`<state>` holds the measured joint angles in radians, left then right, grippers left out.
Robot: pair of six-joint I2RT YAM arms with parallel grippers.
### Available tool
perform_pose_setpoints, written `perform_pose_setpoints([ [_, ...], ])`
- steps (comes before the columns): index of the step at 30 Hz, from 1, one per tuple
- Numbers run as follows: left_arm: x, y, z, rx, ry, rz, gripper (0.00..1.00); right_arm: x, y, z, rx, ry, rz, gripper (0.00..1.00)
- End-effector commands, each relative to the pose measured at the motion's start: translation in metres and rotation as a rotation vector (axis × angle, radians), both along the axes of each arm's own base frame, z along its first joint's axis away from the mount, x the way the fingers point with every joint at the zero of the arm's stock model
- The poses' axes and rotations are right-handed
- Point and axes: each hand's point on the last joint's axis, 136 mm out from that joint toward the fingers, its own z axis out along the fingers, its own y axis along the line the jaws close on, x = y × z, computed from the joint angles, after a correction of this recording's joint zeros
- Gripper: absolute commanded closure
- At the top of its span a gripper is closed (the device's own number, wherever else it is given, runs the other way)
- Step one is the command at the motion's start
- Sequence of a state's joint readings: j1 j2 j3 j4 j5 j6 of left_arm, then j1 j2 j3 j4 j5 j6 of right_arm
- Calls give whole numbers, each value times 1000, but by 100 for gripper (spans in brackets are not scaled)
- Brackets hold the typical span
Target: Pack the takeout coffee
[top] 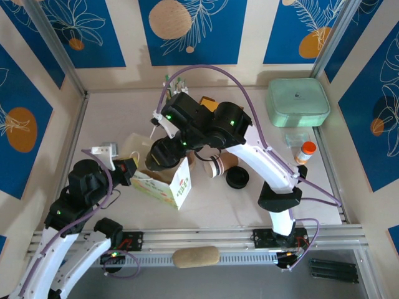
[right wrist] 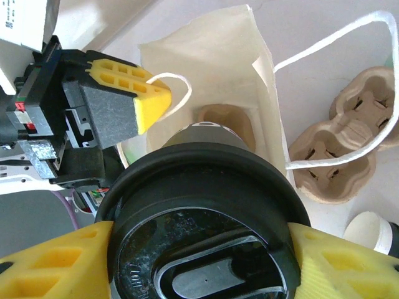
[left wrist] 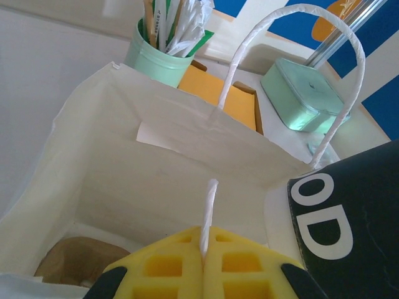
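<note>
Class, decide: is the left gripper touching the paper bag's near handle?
Touching. In the left wrist view the left gripper is shut on the near handle, its white cord pinched between the yellow pads.

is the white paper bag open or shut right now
Open. The bag gapes wide at the mouth in both wrist views, showing something brown at the bottom; the left gripper pinches one handle.

A paper takeout cup (top: 163,154), capped with a black round lid (right wrist: 199,205), is standing upright between the right claw's (right wrist: 198,265) yellow pads, hanging over the open white paper bag (right wrist: 212,68) just left of centre in the overhead frame. To its right, another kraft-brown cup (top: 216,167), banded white and dark, is lying tipped on the bench (top: 124,112) beside a loose black lid (top: 237,178).
</note>
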<state>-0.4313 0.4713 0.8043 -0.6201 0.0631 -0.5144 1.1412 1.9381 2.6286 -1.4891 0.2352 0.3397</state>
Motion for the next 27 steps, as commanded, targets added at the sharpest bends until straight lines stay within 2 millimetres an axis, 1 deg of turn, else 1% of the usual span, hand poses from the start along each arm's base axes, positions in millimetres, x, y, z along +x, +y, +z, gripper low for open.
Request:
perform_pose_setpoints([
  [1, -3, -2, 6, -11, -27, -22, 100, -3, -4, -14, -55, 31, 11, 51],
  [4, -3, -3, 5, -17, -25, -26, 100, -4, -3, -27, -103, 51, 24, 51],
  [11, -3, -5, 5, -24, -26, -32, 100, -9, 9, -50, -176, 73, 81, 51],
  [16, -3, -6, 7, -31, -32, -36, 100, -8, 14, -73, -251, 77, 101, 51],
  [21, -4, -5, 6, -33, -29, -37, 100, -6, 16, -91, -312, 88, 108, 51],
  [24, -4, -5, 6, -38, -31, -36, 100, -5, 20, -98, -326, 94, 112, 51],
  [27, -4, -6, 5, -41, -27, -39, 100, -2, 22, -101, -324, 99, 106, 51],
])
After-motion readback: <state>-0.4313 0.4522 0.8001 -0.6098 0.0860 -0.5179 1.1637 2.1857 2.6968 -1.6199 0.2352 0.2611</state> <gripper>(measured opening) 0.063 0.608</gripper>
